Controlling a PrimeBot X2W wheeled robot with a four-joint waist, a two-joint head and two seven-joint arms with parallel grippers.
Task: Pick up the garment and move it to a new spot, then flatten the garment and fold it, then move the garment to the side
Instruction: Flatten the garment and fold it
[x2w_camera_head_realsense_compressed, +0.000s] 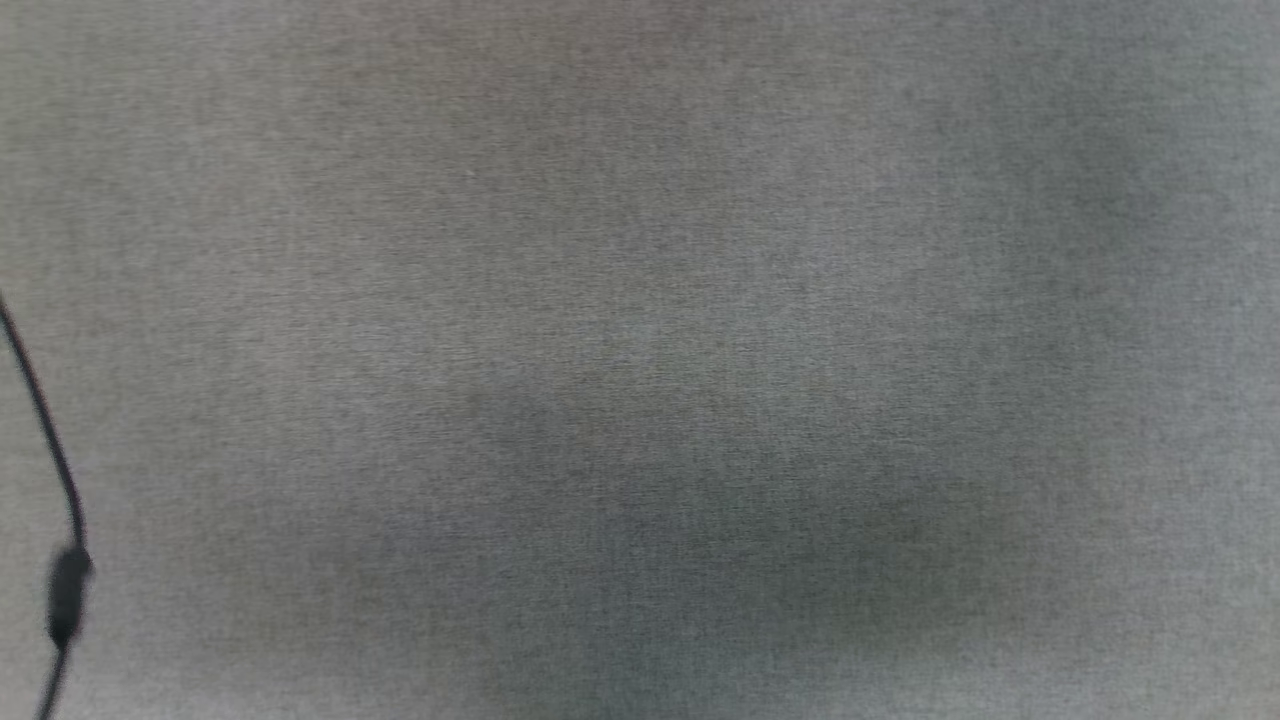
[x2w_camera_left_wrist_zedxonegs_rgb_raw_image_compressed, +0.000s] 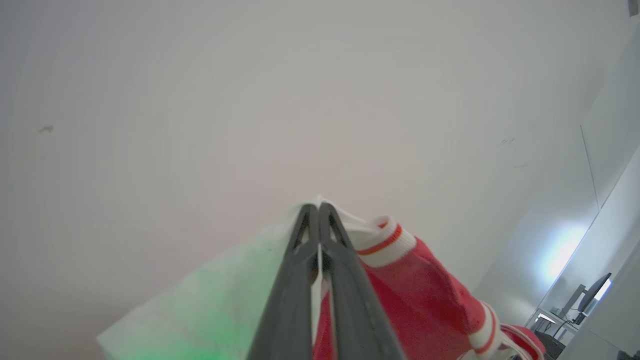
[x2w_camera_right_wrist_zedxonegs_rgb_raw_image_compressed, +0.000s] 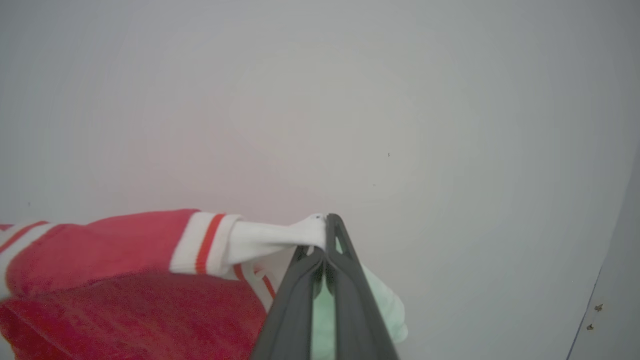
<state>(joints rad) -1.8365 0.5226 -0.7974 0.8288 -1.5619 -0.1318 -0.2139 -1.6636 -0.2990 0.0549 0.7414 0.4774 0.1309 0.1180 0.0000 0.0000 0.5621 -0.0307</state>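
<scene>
The red jersey-style garment with white short sleeves and red-and-white striped trim (x2w_camera_right_wrist_zedxonegs_rgb_raw_image_compressed: 125, 280) hung in the air between the two arms, off any surface. The left pincer (x2w_camera_left_wrist_zedxonegs_rgb_raw_image_compressed: 318, 207) was clamped narrow on a fold of white sleeve cloth, its two long dark fingers pressed together with the fabric pinched at their tips. In its wrist view, the red body trailed away to the right of the fingers. The right pincer (x2w_camera_right_wrist_zedxonegs_rgb_raw_image_compressed: 330, 220) was closed just as tightly on a twisted white sleeve. In its own wrist view, the red body ran off to the left. Both sets of fingers pointed up toward a plain pale surface.

That mirrored layout was the relation that mattered. The shirt lay inward from each pincer, and its long axis ran from one grip to the other, sleeve to sleeve. Neither arm was nearer, since each already held an end. The red cloth sagged between the grips rather than pulling taut, so setting it down flat would probably call for the arms to draw apart along that axis.

The head view looked down on a grey woven surface (x2w_camera_head_realsense_compressed: 640, 300), blurred, with a thin black cable (x2w_camera_head_realsense_compressed: 45, 430) at its left edge. How the shirt hung in relation to it could not be told.
</scene>
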